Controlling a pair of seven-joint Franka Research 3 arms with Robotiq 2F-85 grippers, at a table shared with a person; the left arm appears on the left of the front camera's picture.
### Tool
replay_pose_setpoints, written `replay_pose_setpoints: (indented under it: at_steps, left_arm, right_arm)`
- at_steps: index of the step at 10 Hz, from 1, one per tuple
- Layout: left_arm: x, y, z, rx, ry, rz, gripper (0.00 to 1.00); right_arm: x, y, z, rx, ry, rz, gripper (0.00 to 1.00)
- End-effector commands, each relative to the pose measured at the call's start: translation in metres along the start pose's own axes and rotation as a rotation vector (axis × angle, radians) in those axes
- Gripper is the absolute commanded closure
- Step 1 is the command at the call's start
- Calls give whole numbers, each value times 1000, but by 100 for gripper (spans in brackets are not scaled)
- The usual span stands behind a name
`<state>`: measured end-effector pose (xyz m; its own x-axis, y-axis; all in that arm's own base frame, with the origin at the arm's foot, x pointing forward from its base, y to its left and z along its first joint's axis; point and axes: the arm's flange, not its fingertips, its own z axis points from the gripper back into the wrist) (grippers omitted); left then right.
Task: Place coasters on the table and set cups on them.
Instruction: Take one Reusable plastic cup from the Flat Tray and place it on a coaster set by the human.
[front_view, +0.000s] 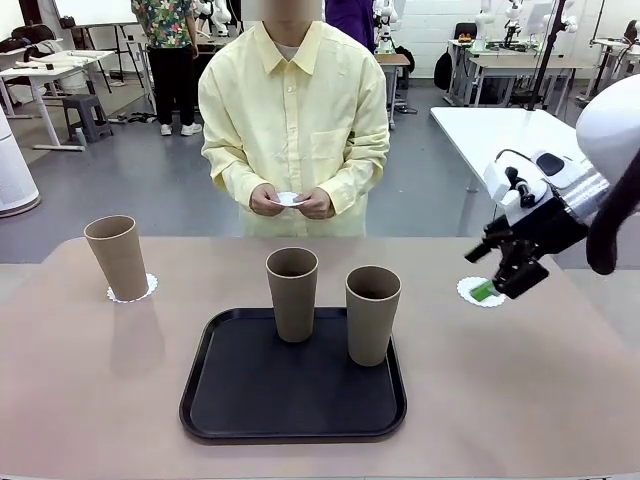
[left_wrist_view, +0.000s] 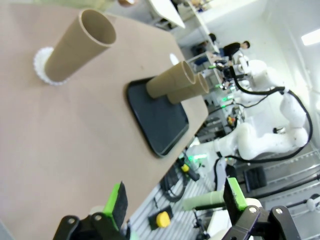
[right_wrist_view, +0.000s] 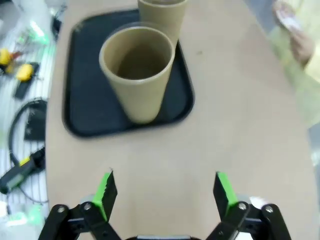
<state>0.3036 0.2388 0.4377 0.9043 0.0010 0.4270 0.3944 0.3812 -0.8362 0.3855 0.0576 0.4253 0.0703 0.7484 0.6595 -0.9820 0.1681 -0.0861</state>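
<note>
Looking across the table (front_view: 80, 400), one cup is already sorted. The left cup (front_view: 119, 256) stands upright on the left coaster (front_view: 133, 291) near the far left corner, with the lacy edge peeking out around its base.

The other two sit on the black tray (front_view: 250, 400) in the middle of the table. The middle cup (front_view: 292, 293) is toward the tray's back edge. The right cup (front_view: 372, 314) is just beside it, a bit nearer the robot, and they're not touching. Both are upright and matte brown. I can't make out any print or logo on the cups, tray or grippers.

The right coaster (front_view: 470, 290) lies flat on the table to the right of the tray, well apart from it. The right gripper (front_view: 505, 283) is well above the table and tilted, jaws wide apart with nothing in them. One green pad (front_view: 484, 291) looks right at the coaster's edge from the front, but it's too high to touch.

The left gripper (left_wrist_view: 176, 199) hangs by the table's near edge, jaws spread too and empty.

The person (front_view: 295, 110) at the far side holds the third coaster (front_view: 288, 198) between both hands (front_view: 266, 201), just beyond the table's far edge.
</note>
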Motion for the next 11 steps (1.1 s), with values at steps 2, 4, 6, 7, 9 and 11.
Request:
replay_pose_setpoints:
  at_steps: [2, 4, 6, 7, 9, 11]
  left_arm:
    - [0, -2, 1, -7, -6, -2, 0]
    - [0, -2, 1, -7, -6, -2, 0]
    - [0, -2, 1, -7, -6, -2, 0]
    - [0, -2, 1, -7, -6, -2, 0]
    - [0, -2, 1, -7, -6, -2, 0]
    - [0, -2, 1, -7, -6, -2, 0]
  right_arm:
    - [-50, 2, -41, 127, -432, 1, 0]
    - [-65, 7, -46, 219, -542, -44, 0]
    - [-68, 14, -49, 201, -538, -34, 0]
    - [-67, 15, -50, 198, -537, -27, 0]
    - [-71, 13, -51, 216, -573, -63, 0]
    - [-71, 13, -51, 216, -573, -63, 0]
